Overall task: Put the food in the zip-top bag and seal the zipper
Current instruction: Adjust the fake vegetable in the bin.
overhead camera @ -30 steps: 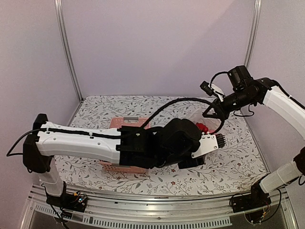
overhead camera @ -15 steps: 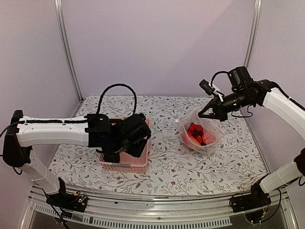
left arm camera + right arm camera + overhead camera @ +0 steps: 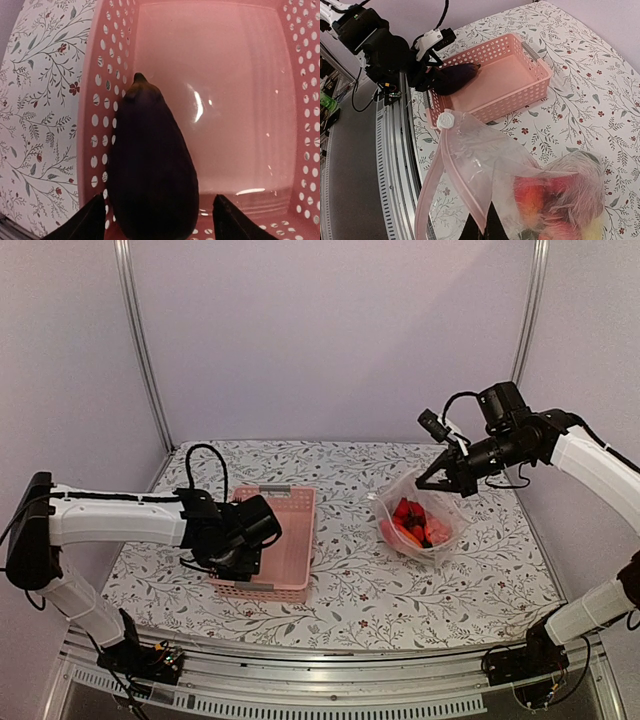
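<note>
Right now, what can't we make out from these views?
Left wrist view: the eggplant is cut at its near end by the bottom edge; whether the open left jaws touch it cannot be told.
Top view: the left jaws are hidden under the arm.
Right wrist view: crinkled plastic of the zip-top bag blurs the food; count unclear. The zipper is cut off by the bottom edge.

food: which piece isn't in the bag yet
The dark eggplant, lying in the pink basket by the left gripper; the other food sits inside the bag.
</note>
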Controlling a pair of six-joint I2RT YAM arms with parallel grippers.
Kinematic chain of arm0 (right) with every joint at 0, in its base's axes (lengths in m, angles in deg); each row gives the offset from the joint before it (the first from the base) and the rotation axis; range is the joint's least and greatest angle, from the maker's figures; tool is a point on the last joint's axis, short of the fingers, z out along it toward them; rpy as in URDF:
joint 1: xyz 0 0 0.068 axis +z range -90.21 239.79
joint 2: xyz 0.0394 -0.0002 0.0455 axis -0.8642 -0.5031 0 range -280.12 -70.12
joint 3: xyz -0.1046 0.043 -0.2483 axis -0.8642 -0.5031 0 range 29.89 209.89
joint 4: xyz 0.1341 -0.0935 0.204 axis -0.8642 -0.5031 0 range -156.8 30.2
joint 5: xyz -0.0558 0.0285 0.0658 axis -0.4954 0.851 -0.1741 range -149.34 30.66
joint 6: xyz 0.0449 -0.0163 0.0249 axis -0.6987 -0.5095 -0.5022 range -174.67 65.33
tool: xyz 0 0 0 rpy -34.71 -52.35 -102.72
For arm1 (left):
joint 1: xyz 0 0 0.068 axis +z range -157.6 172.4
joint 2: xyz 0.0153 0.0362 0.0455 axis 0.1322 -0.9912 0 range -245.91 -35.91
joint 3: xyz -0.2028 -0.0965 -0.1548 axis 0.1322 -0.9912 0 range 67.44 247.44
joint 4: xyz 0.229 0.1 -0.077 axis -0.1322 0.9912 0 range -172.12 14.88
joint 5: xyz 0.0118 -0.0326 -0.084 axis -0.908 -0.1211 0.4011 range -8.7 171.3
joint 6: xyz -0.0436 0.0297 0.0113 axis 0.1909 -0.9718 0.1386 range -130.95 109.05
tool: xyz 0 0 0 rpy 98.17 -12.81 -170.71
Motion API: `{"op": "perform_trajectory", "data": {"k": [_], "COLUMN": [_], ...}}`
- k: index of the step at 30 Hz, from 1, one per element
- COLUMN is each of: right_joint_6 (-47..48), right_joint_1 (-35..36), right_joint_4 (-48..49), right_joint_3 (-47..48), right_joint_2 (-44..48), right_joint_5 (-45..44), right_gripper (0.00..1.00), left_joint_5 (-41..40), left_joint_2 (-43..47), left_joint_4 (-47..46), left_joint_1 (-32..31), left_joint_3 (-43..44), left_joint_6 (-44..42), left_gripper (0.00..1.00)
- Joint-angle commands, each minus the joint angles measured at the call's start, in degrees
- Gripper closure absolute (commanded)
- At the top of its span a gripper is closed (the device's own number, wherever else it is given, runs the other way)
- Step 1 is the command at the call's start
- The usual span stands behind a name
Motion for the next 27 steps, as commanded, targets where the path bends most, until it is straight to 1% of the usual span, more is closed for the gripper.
{"op": "perform_trajectory", "data": {"k": [1,6,11,16,19,23,27], "right_joint_6": [-0.1,-0.1,-0.2,-0.1,0.0,0.0,-0.1], "right_joint_1": [0.0,0.1,0.1,0.0,0.0,0.0,0.0], "right_joint_4": [0.5,0.6,0.5,0.6,0.6,0.7,0.8], "right_joint_3": [-1.0,-1.6,-1.6,-2.1,-2.3,-2.1,-2.0], "right_joint_2": [1.1,1.8,2.1,2.3,2.2,2.2,2.0], "right_joint_5": [0.8,0.6,0.4,0.0,-0.1,-0.4,-0.5], "right_gripper": [1.00,1.00,1.00,1.00,1.00,1.00,1.00], "left_joint_5": [0.8,3.0,4.3,3.9,3.9,4.0,3.8], "left_joint_2": [-2.0,-5.8,-10.1,-14.4,-16.4,-16.5,-15.1], "left_joint_4": [-2.3,-6.2,-8.5,-9.4,-9.3,-9.3,-9.6], "left_joint_1": [3.2,5.0,5.4,5.5,5.5,5.6,5.5], "left_joint_3": [-1.8,-1.6,2.4,7.1,9.9,12.2,13.1], "left_joint_6": [1.0,-2.5,-5.8,-9.4,-11.3,-13.2,-15.3], "left_gripper": [0.26,0.27,0.30,0.38,0.45,0.50,0.50]}}
